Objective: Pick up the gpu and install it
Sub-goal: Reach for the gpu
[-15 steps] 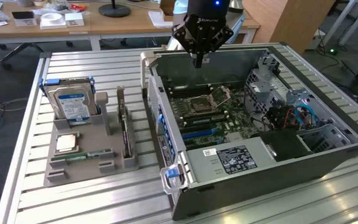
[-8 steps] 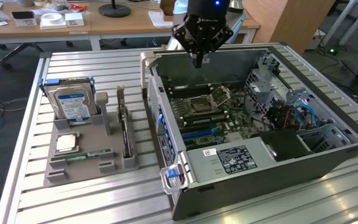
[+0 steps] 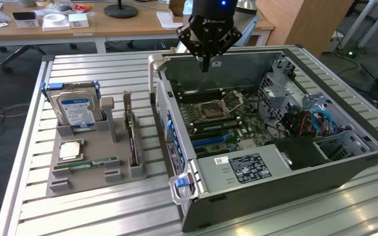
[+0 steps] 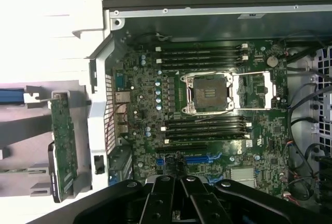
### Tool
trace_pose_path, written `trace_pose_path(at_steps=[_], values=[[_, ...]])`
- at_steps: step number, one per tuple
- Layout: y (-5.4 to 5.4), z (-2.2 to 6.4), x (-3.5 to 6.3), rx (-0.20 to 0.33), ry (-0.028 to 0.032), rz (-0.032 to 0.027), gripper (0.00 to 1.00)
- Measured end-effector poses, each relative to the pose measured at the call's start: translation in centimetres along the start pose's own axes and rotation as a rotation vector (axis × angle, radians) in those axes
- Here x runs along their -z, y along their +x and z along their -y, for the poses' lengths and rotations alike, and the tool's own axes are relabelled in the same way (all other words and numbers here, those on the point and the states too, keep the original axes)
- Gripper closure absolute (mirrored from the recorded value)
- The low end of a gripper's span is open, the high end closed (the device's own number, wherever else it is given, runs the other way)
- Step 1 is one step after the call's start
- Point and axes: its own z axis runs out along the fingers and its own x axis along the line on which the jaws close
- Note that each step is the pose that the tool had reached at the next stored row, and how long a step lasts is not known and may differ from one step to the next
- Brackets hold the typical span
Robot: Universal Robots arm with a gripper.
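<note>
A ribbed aluminium table (image 3: 97, 211) stands in an office with wooden desks (image 3: 110, 27) behind it. On it lies an open grey steel computer case (image 3: 294, 191) with its green motherboard (image 3: 241, 123) exposed. Beside the case, the thin, flat gpu (image 3: 132, 137) stands on edge in a matte grey holder (image 3: 84, 179). The black gripper (image 3: 205, 66) hangs above the case, closed and empty.

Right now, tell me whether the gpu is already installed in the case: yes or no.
No, the gpu stands on edge in the grey holder beside the computer case.
</note>
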Motion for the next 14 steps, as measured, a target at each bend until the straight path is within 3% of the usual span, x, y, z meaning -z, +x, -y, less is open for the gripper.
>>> trace_pose_path(at_steps=[14], values=[[2.2, 0.17, 0.06, 0.0, 0.0, 0.0, 0.89]])
